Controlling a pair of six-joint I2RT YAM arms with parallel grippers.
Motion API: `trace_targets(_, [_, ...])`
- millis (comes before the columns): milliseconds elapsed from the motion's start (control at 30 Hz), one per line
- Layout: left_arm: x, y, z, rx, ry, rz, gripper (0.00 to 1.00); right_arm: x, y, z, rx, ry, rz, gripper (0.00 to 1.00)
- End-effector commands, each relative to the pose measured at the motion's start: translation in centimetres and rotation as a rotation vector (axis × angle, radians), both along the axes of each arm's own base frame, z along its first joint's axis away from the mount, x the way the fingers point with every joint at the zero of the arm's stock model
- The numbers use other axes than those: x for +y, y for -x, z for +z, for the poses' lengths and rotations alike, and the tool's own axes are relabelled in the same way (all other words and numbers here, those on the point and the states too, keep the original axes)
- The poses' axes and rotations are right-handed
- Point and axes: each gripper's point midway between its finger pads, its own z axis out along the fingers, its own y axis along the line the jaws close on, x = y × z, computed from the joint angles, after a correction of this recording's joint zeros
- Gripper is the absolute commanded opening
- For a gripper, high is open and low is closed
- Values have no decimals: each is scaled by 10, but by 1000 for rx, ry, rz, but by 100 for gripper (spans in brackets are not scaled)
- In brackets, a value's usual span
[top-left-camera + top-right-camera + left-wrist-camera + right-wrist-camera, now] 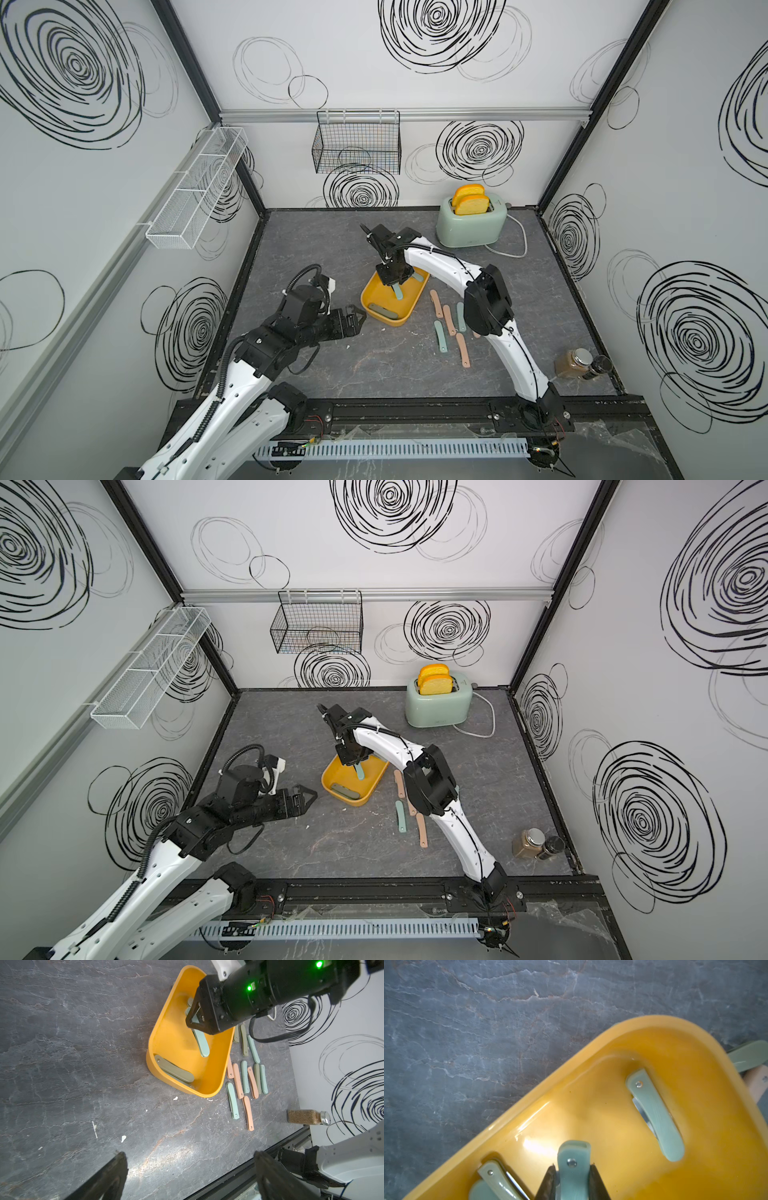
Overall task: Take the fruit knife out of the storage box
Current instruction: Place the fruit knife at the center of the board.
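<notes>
Presently, held knife: a pale-green folding fruit knife (pixel 574 1169) is pinched between the two fingers of the right gripper (pixel 573 1180), which is clamped on its handle; in the left wrist view the knife (pixel 200 1043) hangs down out of the gripper (pixel 194 1018), its lower end over the box floor.
Storage box: mustard-yellow tub (pixel 409 309), middle of the table, set at a slant; seen in both top views (pixel 370 789).
Other contents: a second pale-green folded knife (pixel 656 1113) lies flat on the box floor; an olive-green one (pixel 174 1069) rests along the near end wall; the right wrist view shows another knife end (pixel 497 1181) just beside the held one.
Removed knives: a cluster of pink and green folded knives (pixel 451 328) lies on the table just right of the box, partly hidden by the right arm in both top views.
Left gripper: open-jawed (pixel 359 320), fingers well apart, hovering left of the box, holding nothing.
Table: dark grey marbled top (pixel 324 245).
Far right: mint-green toaster (pixel 471 226) with two slices of toast standing in its slots.
Near right: two spice jars (pixel 582 363) at the wall.
Back wall: black wire basket (pixel 357 143).
Left wall: white mesh rack (pixel 195 191).
</notes>
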Motion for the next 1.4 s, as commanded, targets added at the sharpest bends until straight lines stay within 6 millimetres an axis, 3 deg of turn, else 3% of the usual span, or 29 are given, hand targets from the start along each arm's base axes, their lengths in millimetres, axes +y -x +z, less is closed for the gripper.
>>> trace_targets(0, [-9, -5, 0, -18, 35, -20, 98, -16, 8, 42, -29, -41, -45, 20])
trace_targets(333, [-49, -5, -8, -16, 29, -124, 98, -60, 51, 58, -5, -138, -152, 21])
trace_targets(667, [-95, 10, -31, 5, -2, -239, 98, -92, 123, 16, 107, -205, -237, 21])
trace_targets(867, [-101, 16, -39, 13, -24, -264, 98, -92, 151, -13, 173, -252, -264, 22])
trace_targets(1100, [-93, 19, -40, 9, -43, -251, 98, -97, 161, -41, 211, -225, -278, 23])
trace_targets(1367, [-84, 11, -41, 19, -73, -222, 98, -98, 159, -47, 204, -205, -268, 35])
